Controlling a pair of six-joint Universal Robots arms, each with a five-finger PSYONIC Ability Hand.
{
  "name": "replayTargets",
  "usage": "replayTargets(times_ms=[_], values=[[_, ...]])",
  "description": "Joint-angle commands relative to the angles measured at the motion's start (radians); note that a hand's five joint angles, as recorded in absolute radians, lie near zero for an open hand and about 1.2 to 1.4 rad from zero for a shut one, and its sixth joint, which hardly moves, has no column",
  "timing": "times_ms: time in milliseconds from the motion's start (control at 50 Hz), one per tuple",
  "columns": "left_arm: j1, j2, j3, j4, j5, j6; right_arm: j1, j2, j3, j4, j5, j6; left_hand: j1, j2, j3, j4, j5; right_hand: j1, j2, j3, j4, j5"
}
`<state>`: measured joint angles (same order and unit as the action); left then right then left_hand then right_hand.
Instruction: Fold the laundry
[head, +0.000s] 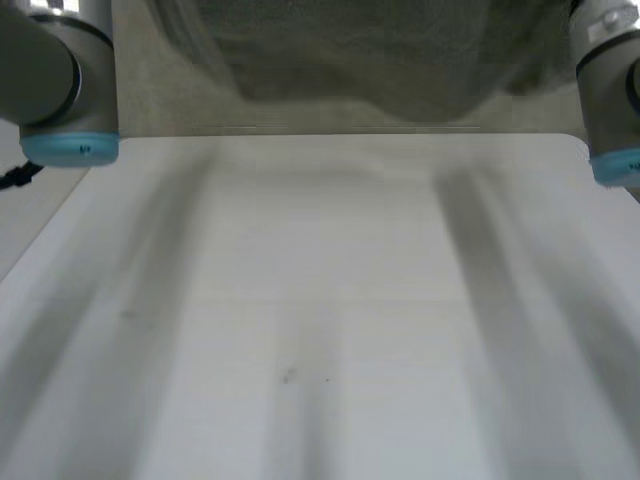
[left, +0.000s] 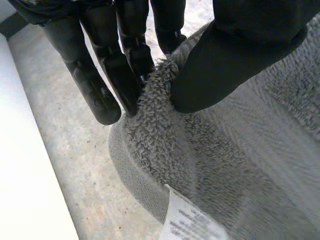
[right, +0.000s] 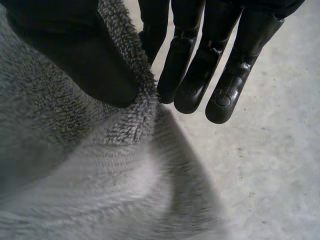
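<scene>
A grey terry towel (head: 360, 55) hangs in the air above the white table (head: 330, 300), between my two arms. In the left wrist view my left hand (left: 235, 45) pinches a corner of the towel (left: 165, 125) between thumb and fingers; a white care label (left: 187, 220) sticks out of the hem below the pinch. In the right wrist view my right hand (right: 75, 50) pinches another edge of the towel (right: 85, 165) between thumb and fingers (right: 220, 75).
A speckled grey wall stands behind the towel past the table. The left arm's blue-capped joint (head: 70, 148) and the right arm's joint (head: 615, 165) flank the table's far corners.
</scene>
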<state>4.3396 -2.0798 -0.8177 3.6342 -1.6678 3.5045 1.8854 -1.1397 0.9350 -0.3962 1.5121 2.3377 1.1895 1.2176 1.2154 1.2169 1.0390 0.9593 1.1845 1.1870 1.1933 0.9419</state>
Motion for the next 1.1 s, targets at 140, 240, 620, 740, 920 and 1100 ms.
replayTargets(times_ms=[140,240,620,740,920,1100], values=[[0.034,0.024,-0.532,0.027,0.002,-0.012,-0.011,0.076,0.327,0.211,-0.194,0.02,0.207,0.179,0.181,0.179,0.183,0.437,0.212,0.209,0.203,0.28],[0.035,-0.019,-0.719,0.029,0.008,-0.005,-0.012,0.19,0.404,0.211,-0.21,0.046,0.207,0.179,0.181,0.179,0.183,0.437,0.212,0.209,0.203,0.28],[0.074,0.115,-0.903,0.023,0.002,-0.013,-0.02,0.048,0.583,0.218,-0.098,0.198,0.207,0.179,0.181,0.179,0.183,-0.651,-0.876,-0.879,-0.885,-0.808],[0.066,0.138,-0.922,0.015,0.002,-0.013,-0.087,-0.002,0.607,0.243,-0.084,0.421,0.207,0.179,0.181,0.179,0.183,-0.619,-0.844,-0.847,-0.853,-0.776],[0.061,0.15,-0.928,0.015,0.002,-0.013,-0.203,0.046,0.522,0.433,-0.21,0.499,0.207,0.179,0.181,0.179,0.183,-0.484,-0.709,-0.712,-0.718,-0.641],[0.071,0.15,-0.933,0.015,0.003,-0.013,-0.213,0.133,0.444,0.508,-0.259,0.486,0.207,0.179,0.181,0.179,0.183,-0.425,-0.65,-0.653,-0.659,-0.582]])
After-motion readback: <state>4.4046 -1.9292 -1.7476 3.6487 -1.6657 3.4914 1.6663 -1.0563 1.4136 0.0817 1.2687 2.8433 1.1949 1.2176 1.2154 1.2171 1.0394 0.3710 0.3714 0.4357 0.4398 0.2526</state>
